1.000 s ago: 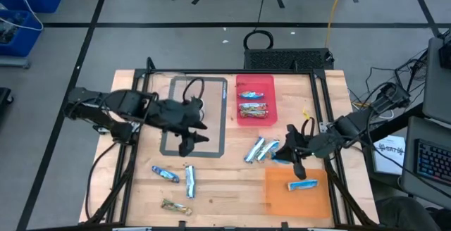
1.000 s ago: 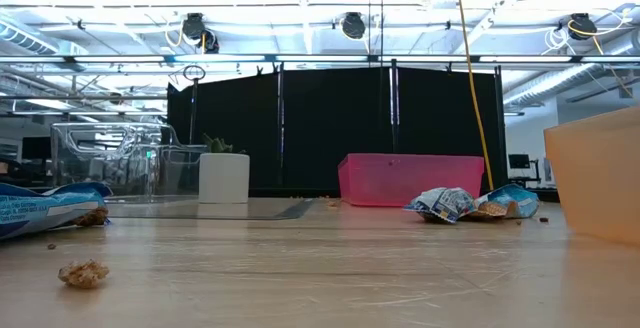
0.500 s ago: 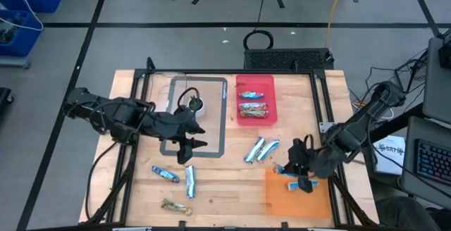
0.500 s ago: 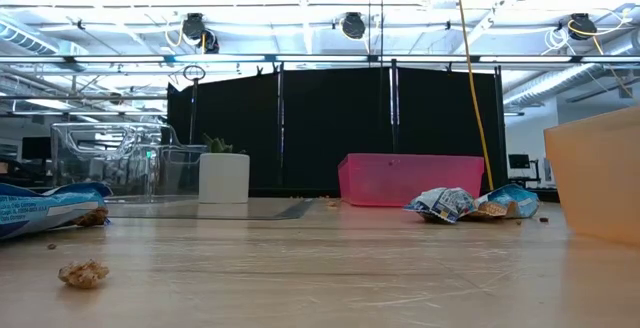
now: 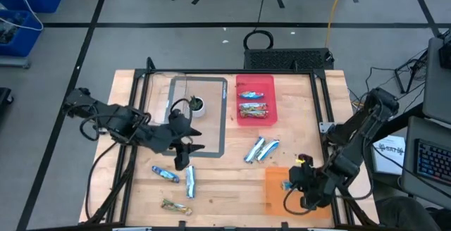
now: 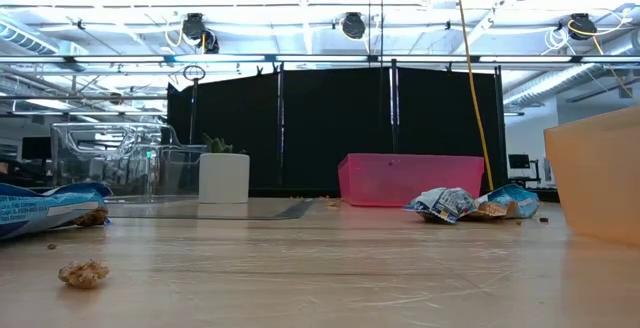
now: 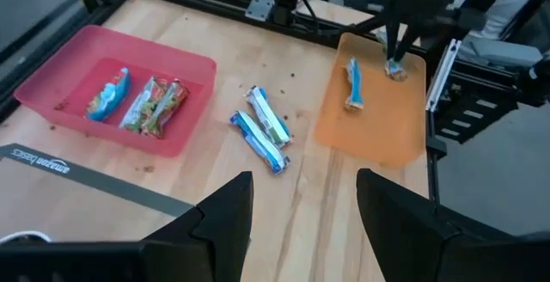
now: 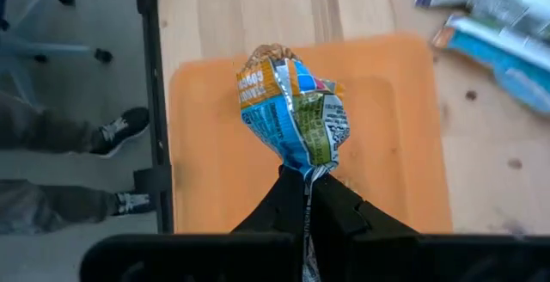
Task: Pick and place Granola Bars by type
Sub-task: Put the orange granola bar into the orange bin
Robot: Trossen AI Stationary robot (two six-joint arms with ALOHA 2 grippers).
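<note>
On my left, the left arm reaches in from the table's left edge, stretched high over the wood toward the middle. Its left gripper point(image 5: 184, 153) hangs at the near corner of the grey mat point(image 5: 213, 150), fingers point(image 7: 225, 217) spread apart with nothing between them. Just behind it I see the small potted plant point(image 5: 196, 105) standing on the mat. In front of the gripper lie three loose bars: a blue bar point(image 5: 165, 174), a silver-blue bar point(image 5: 189, 182) just beside it, and a brownish bar point(image 5: 175, 205) nearer the front edge.

Moving toward the middle, the pink tray point(image 5: 268, 83) at the back holds one blue bar point(image 7: 112, 95) and two brownish-green bars point(image 7: 156, 104) side by side. In front of it, on bare wood, two blue-and-silver bars point(image 5: 261, 148) lie touching each other.

On my right, the right arm folds back in from the right edge, elbow high, wrist turned down over the orange tray point(image 5: 275, 196). The right gripper point(image 8: 307, 181) is clenched on the crinkled end of a blue-and-gold bar point(image 8: 295, 114), which dangles over the tray. One more blue bar point(image 7: 352, 82) lies flat on that tray.
</note>
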